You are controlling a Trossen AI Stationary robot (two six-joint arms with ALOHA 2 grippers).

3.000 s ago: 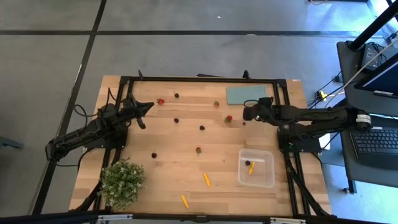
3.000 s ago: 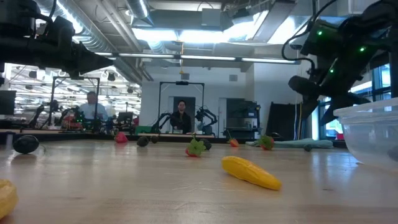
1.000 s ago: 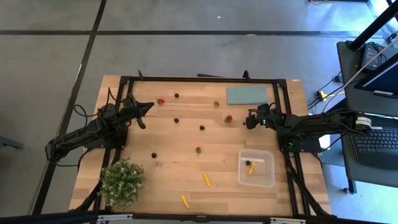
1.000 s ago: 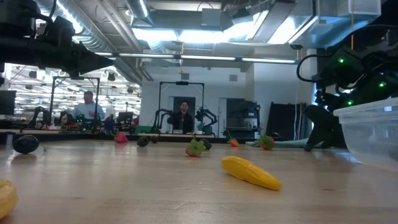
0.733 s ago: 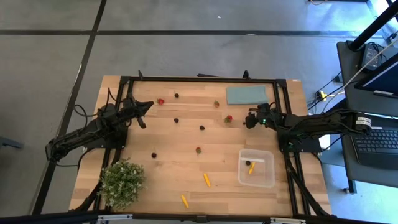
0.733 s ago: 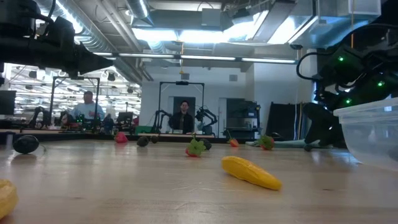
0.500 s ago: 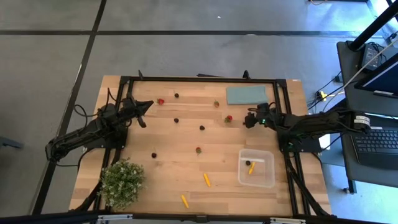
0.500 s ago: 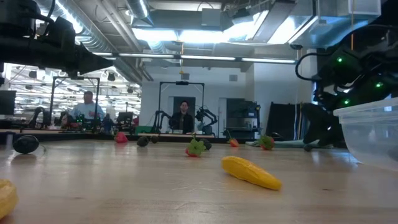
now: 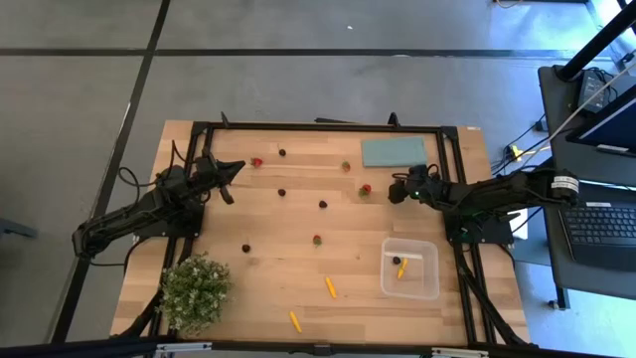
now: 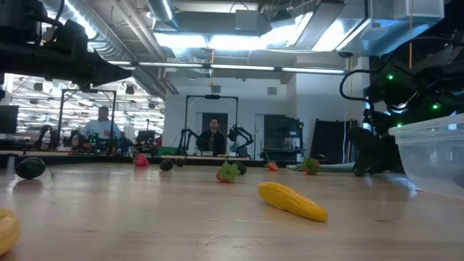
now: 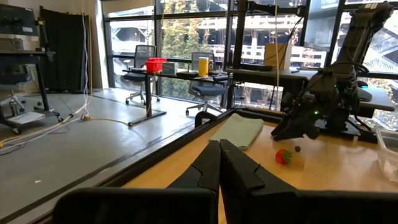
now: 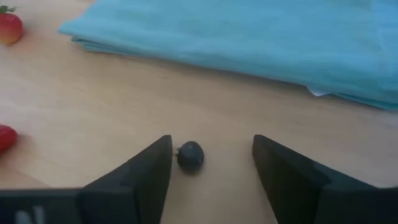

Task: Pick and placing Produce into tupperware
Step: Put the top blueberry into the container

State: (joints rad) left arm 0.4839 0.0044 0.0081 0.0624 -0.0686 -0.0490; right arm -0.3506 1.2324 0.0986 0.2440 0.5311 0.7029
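From above, the right arm reaches in low from the counter's right edge, its right gripper (image 9: 395, 189) down near the pale wooden counter (image 9: 288, 278), just beside a small red berry (image 9: 366, 189) and in front of the flat teal-grey rectangular cloth (image 9: 392, 151). The left arm lies folded along the left edge, its left gripper (image 9: 235, 169) pointing toward a second red berry (image 9: 256, 161). The small clear rectangular plastic tupperware (image 9: 409, 268) sits near the right front corner, well apart from the right gripper, with an orange stick and a dark round piece inside. Dark round pieces, two orange carrot-like sticks (image 9: 330, 287) and a bushy green potted plant (image 9: 195, 291) are spread over the open middle and front of the counter.

At table height, the right arm's dark bulk hangs just behind the tupperware's clear wall (image 10: 433, 156); a yellow-orange stick (image 10: 292, 201) lies in the foreground with bare wood around it.

The left wrist camera shows the left gripper's fingers (image 11: 219, 165) pressed together, holding nothing, above the counter's edge.

The right wrist camera shows the right gripper's fingers (image 12: 144, 171) spread, with a tiny dark round berry (image 12: 190, 155) on the wood between them, nearer one finger, not touched. The teal cloth (image 12: 249, 31) lies just beyond it.
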